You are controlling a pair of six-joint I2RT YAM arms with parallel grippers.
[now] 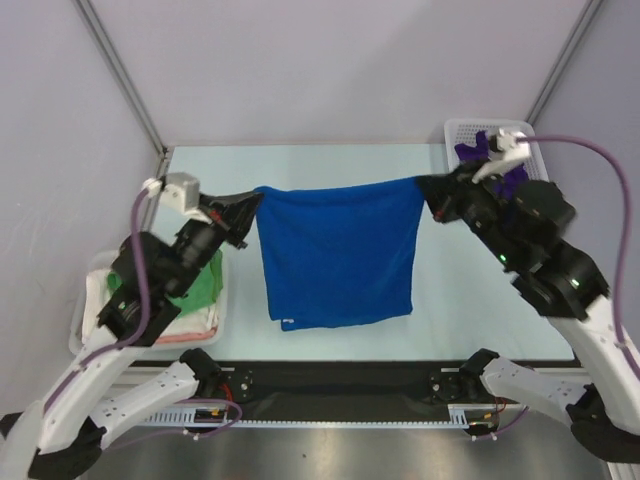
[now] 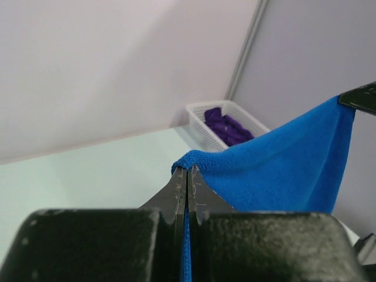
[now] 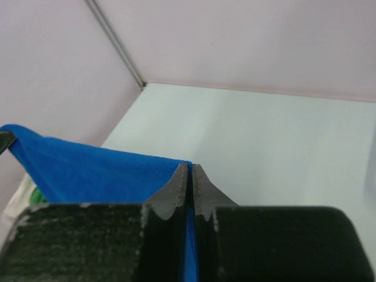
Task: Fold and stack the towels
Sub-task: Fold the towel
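Tension ran along the top hem of the royal blue towel, which hung stretched between the two arms over the middle of the worktop, its lower edge near the front edge. The left gripper was clamped shut on the towel's left upper corner, and the right gripper was pinched closed on the right upper corner; both wrist views showed blue cloth squeezed in the seam of the jaws. A purple towel lay in the white basket at the far right corner, and a green towel sat on pale ones in the basket at the left edge. Each hold looked shallow (only a sliver of corner), so I judged a pull apart could strip one corner free and drop that side. Uneven lowering could also skew the fold or bunch the cloth.
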